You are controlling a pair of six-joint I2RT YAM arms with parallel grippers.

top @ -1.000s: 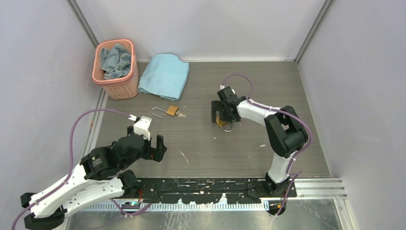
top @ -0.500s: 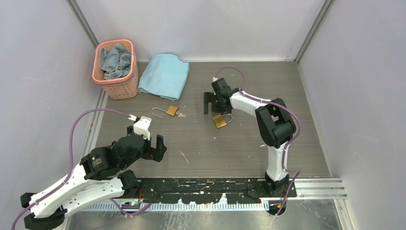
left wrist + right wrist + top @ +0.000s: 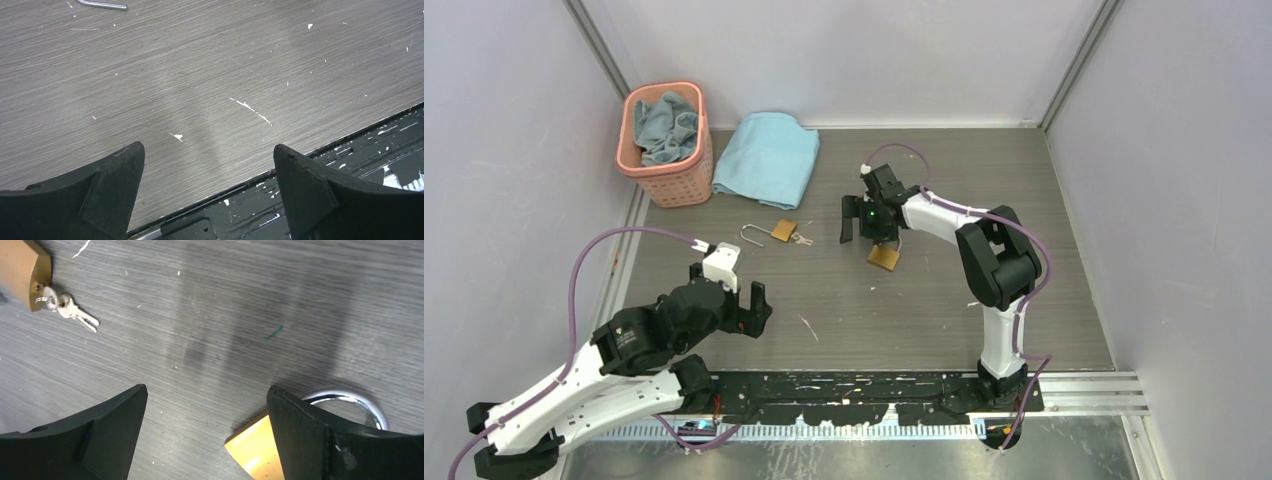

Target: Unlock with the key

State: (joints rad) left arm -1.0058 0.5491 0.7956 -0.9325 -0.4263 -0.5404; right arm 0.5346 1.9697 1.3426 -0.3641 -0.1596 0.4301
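A brass padlock (image 3: 784,231) with its steel shackle (image 3: 754,236) swung open lies mid-table, with small silver keys (image 3: 803,240) at its right end. It also shows in the right wrist view (image 3: 22,267), as do the keys (image 3: 75,312). A second brass padlock (image 3: 884,257) with a closed shackle (image 3: 350,399) lies to its right. My right gripper (image 3: 862,221) is open and empty, low over the table; its right finger (image 3: 320,435) overlaps the second padlock's body (image 3: 252,450). My left gripper (image 3: 729,290) is open and empty near the front edge.
A pink basket (image 3: 664,165) holding a blue cloth stands at the back left. A folded light-blue towel (image 3: 769,158) lies beside it. A black rail (image 3: 874,385) runs along the table's front edge, also in the left wrist view (image 3: 300,200).
My right gripper has moved a little left and still partly covers the second padlock. The left arm has not moved.
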